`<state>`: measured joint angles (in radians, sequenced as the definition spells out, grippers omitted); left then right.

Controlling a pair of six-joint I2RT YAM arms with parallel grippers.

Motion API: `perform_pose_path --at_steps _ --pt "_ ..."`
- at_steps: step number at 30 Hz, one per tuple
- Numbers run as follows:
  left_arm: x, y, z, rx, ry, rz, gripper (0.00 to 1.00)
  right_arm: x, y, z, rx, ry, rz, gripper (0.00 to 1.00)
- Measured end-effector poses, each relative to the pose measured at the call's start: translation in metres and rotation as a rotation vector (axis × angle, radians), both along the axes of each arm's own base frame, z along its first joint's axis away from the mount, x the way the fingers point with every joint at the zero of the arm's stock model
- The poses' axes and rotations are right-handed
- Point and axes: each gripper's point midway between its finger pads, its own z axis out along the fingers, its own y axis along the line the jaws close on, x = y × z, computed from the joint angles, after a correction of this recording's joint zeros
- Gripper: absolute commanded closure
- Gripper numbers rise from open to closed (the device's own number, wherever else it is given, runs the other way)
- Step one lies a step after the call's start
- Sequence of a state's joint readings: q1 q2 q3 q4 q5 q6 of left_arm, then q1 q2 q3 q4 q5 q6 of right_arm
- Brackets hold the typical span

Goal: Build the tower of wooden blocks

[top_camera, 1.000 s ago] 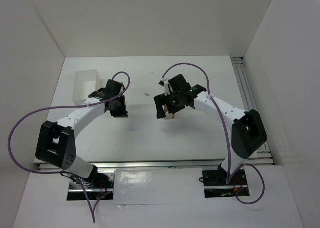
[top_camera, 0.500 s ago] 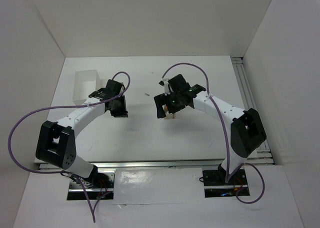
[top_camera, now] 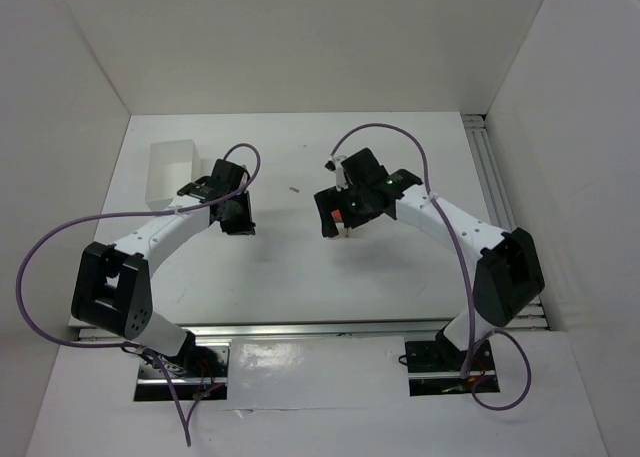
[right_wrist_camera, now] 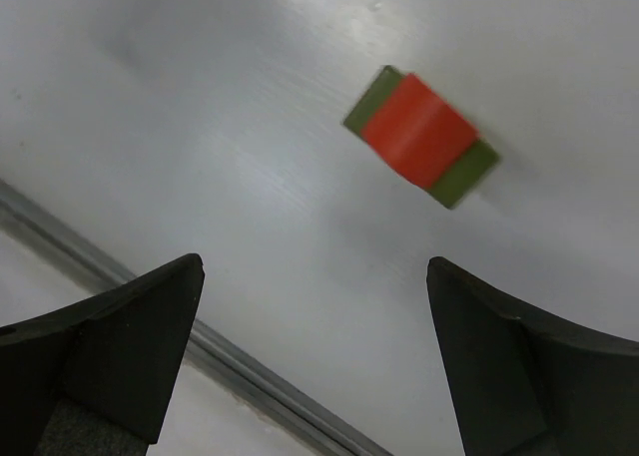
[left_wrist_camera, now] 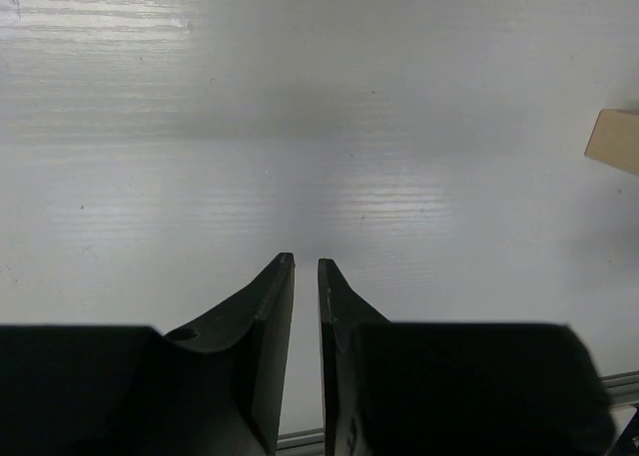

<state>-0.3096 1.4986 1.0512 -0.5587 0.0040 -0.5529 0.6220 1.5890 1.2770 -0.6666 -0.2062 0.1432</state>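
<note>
In the right wrist view a red block [right_wrist_camera: 419, 133] lies on a dark green block [right_wrist_camera: 461, 177], seen from above on the white table. My right gripper [right_wrist_camera: 315, 271] is open wide and empty, above and apart from them. In the top view my right gripper [top_camera: 340, 220] hovers over this stack, and only a small tan and red bit of the tower [top_camera: 346, 235] shows beneath it. My left gripper [left_wrist_camera: 305, 264] is shut with a thin gap and holds nothing. It sits over bare table left of centre [top_camera: 237, 220]. A pale tan block [left_wrist_camera: 614, 141] shows at the right edge of the left wrist view.
A white rectangular box [top_camera: 170, 169] stands at the back left, just behind the left gripper. A small dark speck [top_camera: 294, 189] lies between the arms. Metal rails run along the table's right side [top_camera: 490, 177] and its near edge [right_wrist_camera: 250, 376]. White walls enclose the table.
My right arm has shifted a little to the right and its elbow has swung outward, the gripper staying over the stack. The left arm has not moved.
</note>
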Motion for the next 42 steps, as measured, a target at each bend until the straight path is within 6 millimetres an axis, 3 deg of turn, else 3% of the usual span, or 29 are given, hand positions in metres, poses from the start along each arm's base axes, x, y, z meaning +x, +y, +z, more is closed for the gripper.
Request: perform_pose_path --at_steps 3,5,9,11,13,17,24,31,42 --pt "0.0 0.0 0.0 0.001 0.0 0.001 0.72 0.015 -0.025 0.024 -0.062 -0.12 -0.15 0.0" --pt "0.0 0.001 0.0 0.004 0.0 0.002 0.72 0.029 -0.053 0.048 -0.106 -0.234 -0.322 0.0" --pt "0.0 0.002 0.0 0.011 0.001 0.005 0.72 0.042 -0.126 0.102 -0.092 -0.426 -0.692 0.0" --pt "0.0 0.003 -0.001 0.014 0.001 0.007 0.72 0.038 -0.171 0.118 -0.073 -0.485 -0.859 0.0" --pt "0.0 0.004 -0.001 0.019 0.0 0.01 0.72 0.033 -0.204 0.122 -0.065 -0.517 -0.981 0.0" --pt "-0.002 0.006 -0.001 0.027 0.006 0.013 0.72 0.038 -0.238 0.105 -0.102 -0.478 -1.102 0.0" --pt "-0.002 0.01 0.024 0.029 -0.047 0.024 0.72 0.061 -0.262 0.034 -0.231 -0.275 -1.153 0.0" --pt "0.0 0.012 0.059 0.013 -0.141 0.035 0.7 0.075 -0.272 0.019 -0.158 -0.214 -1.179 0.0" --pt "-0.001 0.019 0.081 0.022 -0.202 0.053 0.66 0.079 -0.263 0.008 -0.139 -0.172 -1.144 0.0"
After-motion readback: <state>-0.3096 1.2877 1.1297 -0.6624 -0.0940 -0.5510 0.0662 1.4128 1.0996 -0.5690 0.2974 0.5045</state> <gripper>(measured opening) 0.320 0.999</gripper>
